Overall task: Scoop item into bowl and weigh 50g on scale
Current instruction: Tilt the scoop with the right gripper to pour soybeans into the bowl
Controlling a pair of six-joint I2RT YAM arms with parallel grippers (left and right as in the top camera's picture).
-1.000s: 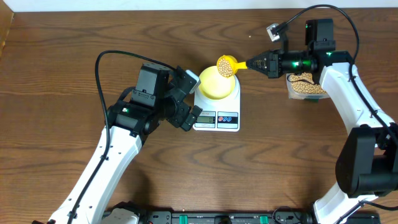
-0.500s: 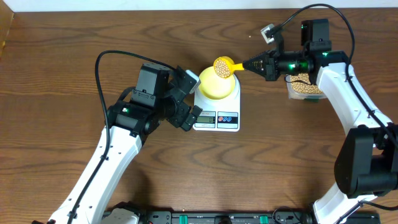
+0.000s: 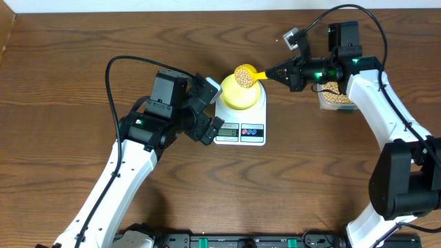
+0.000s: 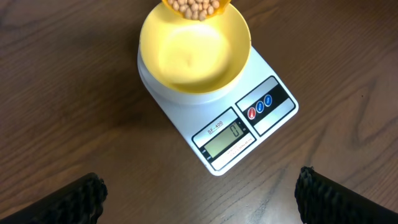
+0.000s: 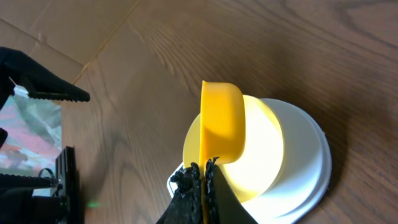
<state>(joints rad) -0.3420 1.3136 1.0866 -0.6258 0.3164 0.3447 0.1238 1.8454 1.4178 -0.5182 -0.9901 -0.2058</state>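
Note:
The pale yellow bowl (image 3: 239, 96) stands on the white scale (image 3: 241, 131), whose display (image 4: 224, 138) reads 0. The bowl's inside (image 4: 196, 53) looks empty. My right gripper (image 3: 271, 71) is shut on the handle of a yellow scoop (image 3: 244, 76) heaped with tan beans (image 4: 196, 6). It holds the scoop over the bowl's far rim. In the right wrist view the scoop (image 5: 222, 121) hangs above the bowl (image 5: 264, 158), pinched in the gripper (image 5: 203, 180). My left gripper (image 3: 211, 107) stands open at the scale's left edge, and in its own view the gripper (image 4: 199, 193) holds nothing.
A clear plastic container (image 3: 337, 96) holding more beans sits at the right, under my right arm. Brown wooden table (image 3: 83, 83) surrounds the scale. A cable loops above my left arm (image 3: 131, 165).
My right gripper has carried the scoop a little to the left, further over the bowl. The left arm has not moved.

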